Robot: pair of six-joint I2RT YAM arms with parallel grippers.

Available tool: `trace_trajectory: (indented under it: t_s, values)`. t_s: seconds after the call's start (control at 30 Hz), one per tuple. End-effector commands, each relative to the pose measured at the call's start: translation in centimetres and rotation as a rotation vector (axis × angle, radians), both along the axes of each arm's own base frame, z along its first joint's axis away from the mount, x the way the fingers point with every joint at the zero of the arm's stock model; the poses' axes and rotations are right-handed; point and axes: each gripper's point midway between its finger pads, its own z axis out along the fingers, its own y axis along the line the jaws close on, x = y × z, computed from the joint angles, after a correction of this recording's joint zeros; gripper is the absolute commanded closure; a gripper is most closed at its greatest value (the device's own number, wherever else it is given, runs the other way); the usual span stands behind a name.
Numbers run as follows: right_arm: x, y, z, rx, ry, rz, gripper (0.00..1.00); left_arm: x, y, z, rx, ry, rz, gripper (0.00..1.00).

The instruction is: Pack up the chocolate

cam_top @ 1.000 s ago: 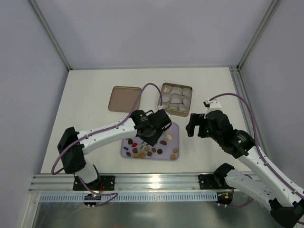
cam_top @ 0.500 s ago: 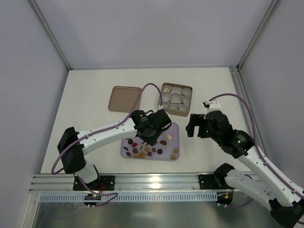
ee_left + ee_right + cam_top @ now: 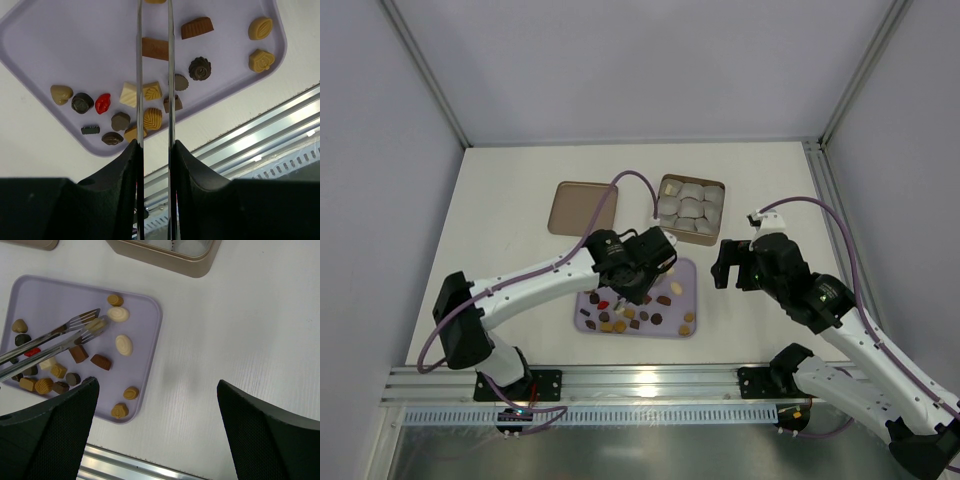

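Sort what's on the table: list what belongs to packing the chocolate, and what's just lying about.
In the job: chocolates, the lilac tray under them, tongs in the left gripper, tan box of grey cup liners.
Lying about: flat brown lid, left of the box, untouched.

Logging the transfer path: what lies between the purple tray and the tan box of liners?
Nothing but bare white table between the purple tray and the tan box; the right wrist view shows that strip plainly.
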Motion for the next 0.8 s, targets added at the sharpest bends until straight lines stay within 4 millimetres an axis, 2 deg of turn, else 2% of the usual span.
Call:
trace_trajectory:
  t_s: [0.0, 0.3, 0.5, 0.67, 0.7, 0.77]
  values:
    - [0.7, 0.1, 0.9, 0.021, -0.037, -0.019, 0.00, 0.1, -0.5, 3.1, -0.079, -0.043, -0.003, 0.69]
    - [0.7, -0.1, 1.1, 0.017, -0.041, -0.022, 0.00, 0.4, -0.7, 4.5, -0.107, -0.069, 0.006, 0.70]
    - [0.7, -0.3, 1.4, 0.010, -0.048, -0.026, 0.00, 1.6, -1.2, 6.9, -0.134, -0.123, 0.008, 0.70]
    - [0.7, -0.3, 1.6, 0.014, -0.053, -0.026, 0.00, 3.7, -1.8, 8.4, -0.149, -0.158, 0.022, 0.70]
    - [0.7, -0.2, 1.8, 0.018, -0.054, -0.028, 0.00, 4.6, -1.9, 9.3, -0.169, -0.176, 0.032, 0.70]
    - [0.7, -0.2, 1.7, 0.016, -0.052, -0.028, 0.00, 5.9, -2.5, 9.5, -0.177, -0.187, 0.042, 0.70]
